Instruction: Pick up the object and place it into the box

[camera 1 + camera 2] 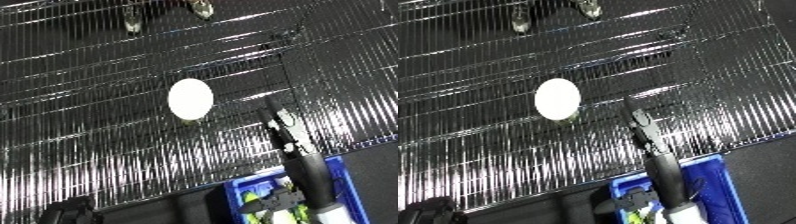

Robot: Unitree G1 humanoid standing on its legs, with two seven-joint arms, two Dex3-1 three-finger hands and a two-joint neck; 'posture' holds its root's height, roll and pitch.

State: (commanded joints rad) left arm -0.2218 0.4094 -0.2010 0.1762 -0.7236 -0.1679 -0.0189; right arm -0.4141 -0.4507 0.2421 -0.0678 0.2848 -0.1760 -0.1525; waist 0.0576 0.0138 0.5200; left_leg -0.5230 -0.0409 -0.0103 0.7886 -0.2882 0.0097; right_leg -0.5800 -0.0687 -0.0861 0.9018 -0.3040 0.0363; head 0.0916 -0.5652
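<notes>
Where the ribbed, shiny black surface [107, 165] spreads across nearly the whole view, we find the task's thing near its middle: a plain white oval object [190, 98], smooth and featureless, with a small yellowish patch at its lower edge. It lies alone, well apart from everything else, and we read no label or writing on it.

At the surface's near edge, toward the lower right corner, stands a blue plastic bin [342, 180] with a raised rim. Inside it we make out a jumble of yellow-green, white and dark pieces, too mixed to name.

Our right hand [286, 129], black on a dark forearm, rises from the lower edge over the bin's rim and reaches across the ribbed surface, stopping short and to the right of the oval object. It touches nothing we can see, but we cannot tell how its fingers are set. Our left hand appears only in part, at the lower left corner.
</notes>
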